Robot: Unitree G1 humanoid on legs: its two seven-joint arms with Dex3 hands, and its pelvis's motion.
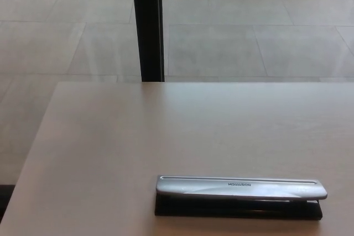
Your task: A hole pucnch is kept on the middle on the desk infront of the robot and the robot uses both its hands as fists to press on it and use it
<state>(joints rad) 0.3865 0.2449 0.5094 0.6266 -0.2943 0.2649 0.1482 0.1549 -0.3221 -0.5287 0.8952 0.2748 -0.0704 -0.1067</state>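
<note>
Silver hole punch [240,188] is sitting near desk [110,153] front edge, untouched. Neither hand's showing, so can't tell fists or not. Both should be pressing evenly, w/ weight straight down.

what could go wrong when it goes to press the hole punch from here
Neither hand is in view yet, so both hands must find the silver lever of the hole punch from out of frame; uneven pressure could tip or skid it. It also sits near the front edge of the desk, so a shove might push it off.
</note>
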